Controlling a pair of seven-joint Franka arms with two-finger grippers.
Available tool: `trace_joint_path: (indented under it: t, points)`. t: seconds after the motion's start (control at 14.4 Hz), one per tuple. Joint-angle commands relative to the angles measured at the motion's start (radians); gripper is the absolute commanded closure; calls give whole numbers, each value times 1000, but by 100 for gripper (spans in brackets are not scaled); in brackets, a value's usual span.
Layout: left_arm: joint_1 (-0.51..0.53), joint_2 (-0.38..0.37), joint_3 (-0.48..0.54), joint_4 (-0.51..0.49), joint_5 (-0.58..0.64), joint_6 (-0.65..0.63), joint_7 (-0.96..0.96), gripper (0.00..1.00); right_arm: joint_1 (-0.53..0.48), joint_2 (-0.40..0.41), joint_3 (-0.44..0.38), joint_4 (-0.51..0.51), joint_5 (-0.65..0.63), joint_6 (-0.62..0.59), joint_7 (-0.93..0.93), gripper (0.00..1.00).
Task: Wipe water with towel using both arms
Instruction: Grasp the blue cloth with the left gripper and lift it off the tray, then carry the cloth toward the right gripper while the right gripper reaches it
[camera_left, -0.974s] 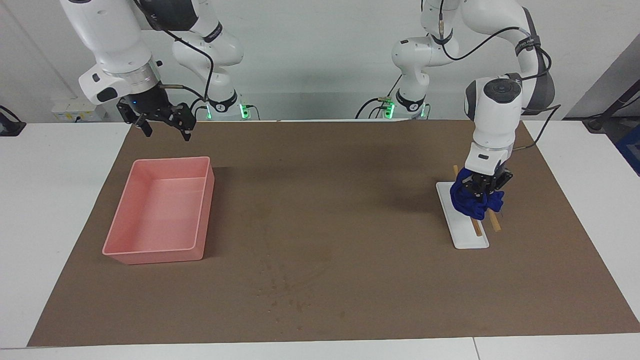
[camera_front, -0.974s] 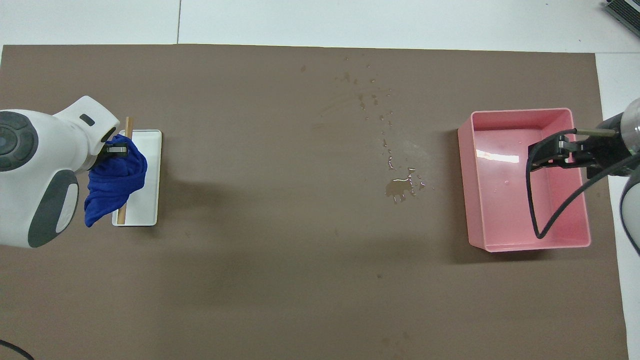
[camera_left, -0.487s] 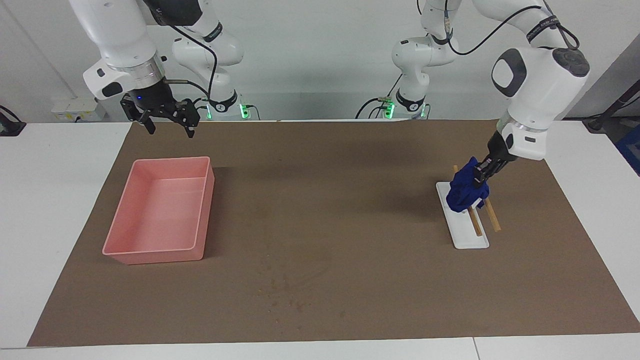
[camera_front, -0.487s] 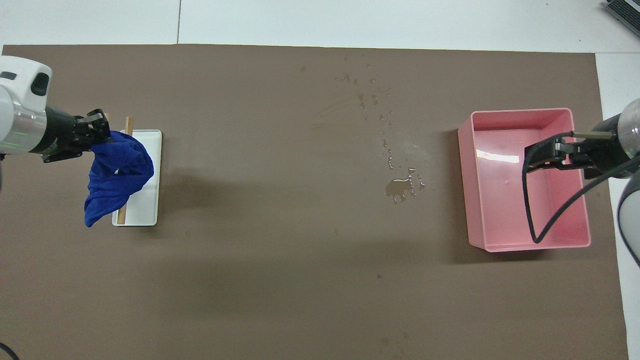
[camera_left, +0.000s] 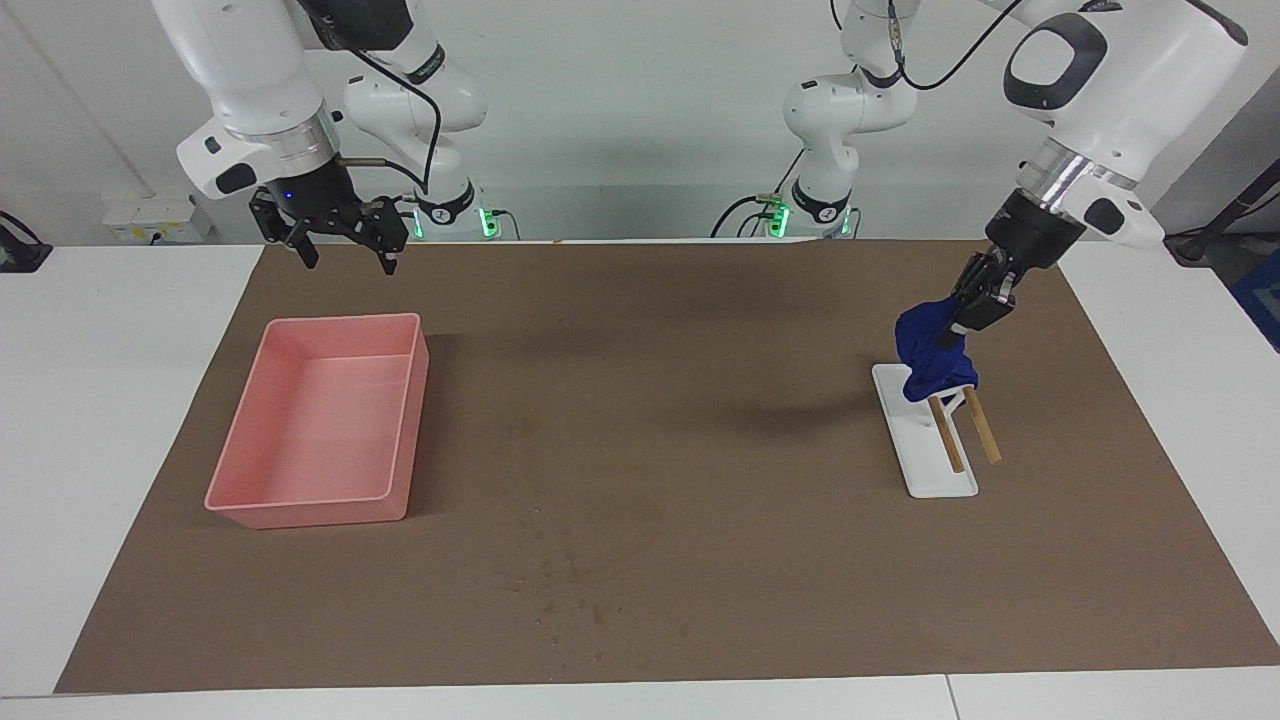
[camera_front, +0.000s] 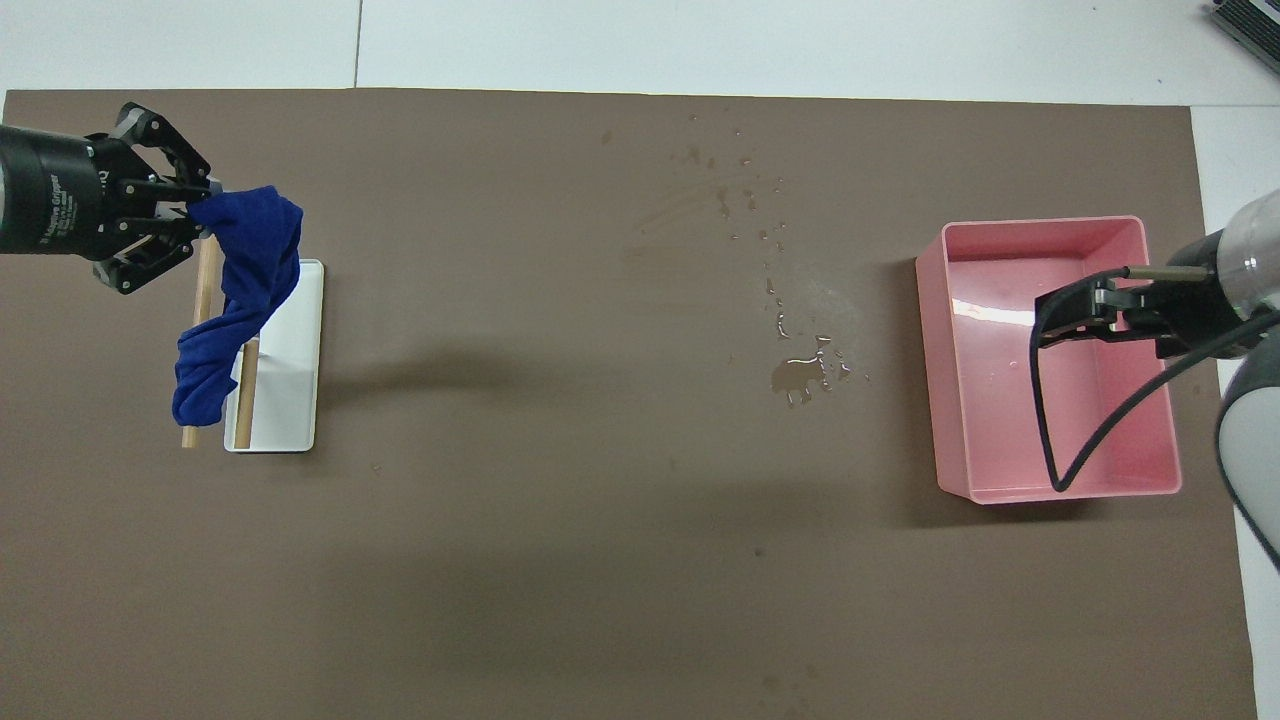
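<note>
While pink tray (camera_left: 395, 420) empty, towel (camera_left: 932, 350) in left hand (camera_left: 975, 300).

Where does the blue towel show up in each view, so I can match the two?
Facing view: towel hangs from the left gripper over the white stand.
Overhead view: towel drapes over the same white stand.
Shared landmark: the white stand.

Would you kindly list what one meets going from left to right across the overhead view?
left gripper holding the blue towel → white stand → water spill → pink tray, with the right gripper over it.
</note>
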Motion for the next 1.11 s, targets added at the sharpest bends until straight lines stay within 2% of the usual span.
trace_joint_path:
  t: [0.0, 0.28, 0.49, 0.77, 0.9, 1.04]
  points:
    - [-13, 0, -48, 41, -67, 57, -231, 100, -4, -18, 24, -15, 15, 10, 19, 0]
    - [-13, 0, -146, 97, -101, 87, -484, 100, -4, -18, 34, -13, 83, 11, 48, 0]
    - [-13, -30, -216, 87, -202, 87, -496, 100, -4, -18, 36, -22, 181, 45, 56, 0]
    - [-81, -41, -260, 75, -224, 159, -434, 100, 5, -15, 38, -47, 326, 158, 77, 0]
    - [-103, -43, -262, 64, -225, 179, -433, 100, 36, -5, 38, -42, 360, 197, 251, 0]
    - [-109, -52, -262, 58, -227, 180, -420, 100, 59, 8, 38, -39, 448, 270, 437, 0]
